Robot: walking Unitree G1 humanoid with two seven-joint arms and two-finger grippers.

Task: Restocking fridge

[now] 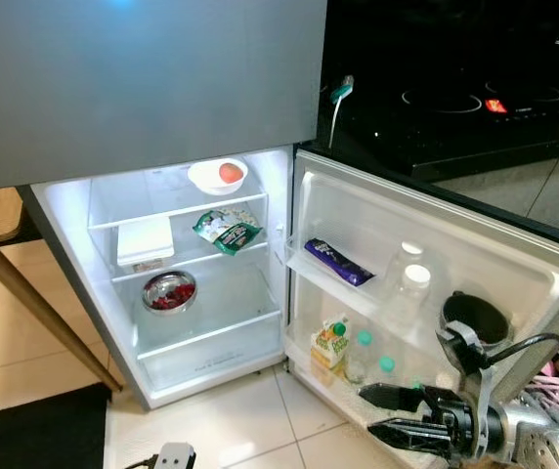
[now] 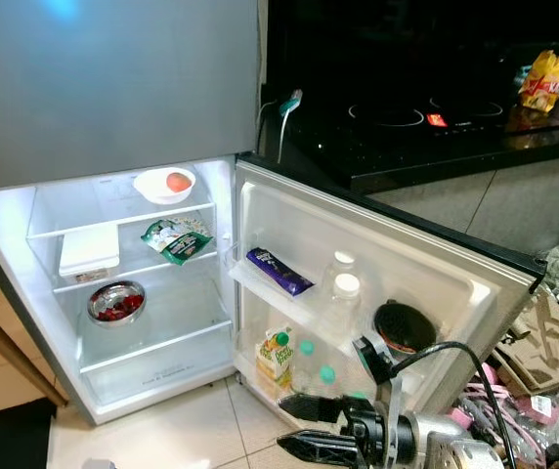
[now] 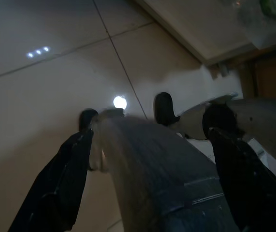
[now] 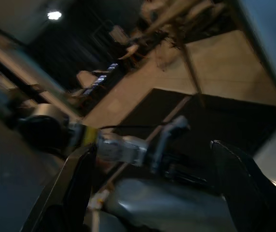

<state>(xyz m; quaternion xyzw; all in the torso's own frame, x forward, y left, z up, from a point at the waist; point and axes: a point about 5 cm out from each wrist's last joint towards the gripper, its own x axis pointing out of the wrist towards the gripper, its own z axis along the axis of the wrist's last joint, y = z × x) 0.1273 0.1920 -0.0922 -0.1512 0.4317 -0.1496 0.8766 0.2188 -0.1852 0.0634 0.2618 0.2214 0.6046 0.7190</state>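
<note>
The right end effector (image 1: 389, 412) hangs low before the open grey fridge's white door (image 1: 436, 256), fingers spread wide and holding nothing. On the door's lower shelf stands a small green-capped juice carton (image 1: 330, 342): probably light and crushable, best gripped across its flat sides.

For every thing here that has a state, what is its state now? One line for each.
Fridge door: open.
Fridge light: on.
White bowl: upright, holds a round orange thing.
Metal bowl: upright, holds something red.
Green packet: lying flat.
Right pincer: open, holds nothing.
Left pincer: open, holds nothing.
</note>
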